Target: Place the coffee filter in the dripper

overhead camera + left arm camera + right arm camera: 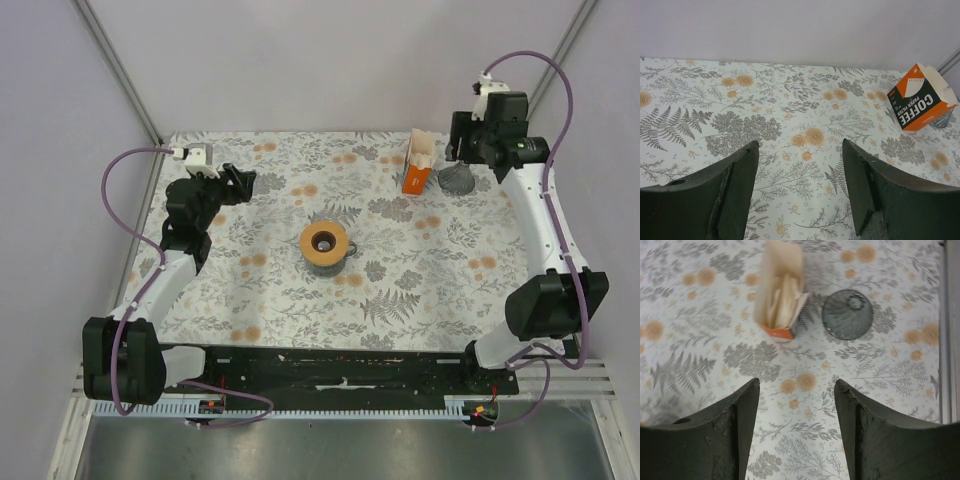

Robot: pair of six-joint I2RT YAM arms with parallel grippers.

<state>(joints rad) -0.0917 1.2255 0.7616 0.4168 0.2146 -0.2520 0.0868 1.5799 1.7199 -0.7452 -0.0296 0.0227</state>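
Observation:
The dripper stands mid-table, showing a tan-brown round collar with a dark centre, a grey body and a small side handle. The coffee filter is the grey ribbed cone beside the carton. Cream papers show, stacked in the orange carton at the far right. My right gripper hovers open and empty above the cloth just short of the carton. My left gripper is open and empty at the far left, aimed across the table toward the carton.
The coffee filter, a grey ribbed see-through cone, sits narrow end up right beside the carton. The floral tablecloth covers the table. A metal rail runs along the table's right edge, with walls close behind.

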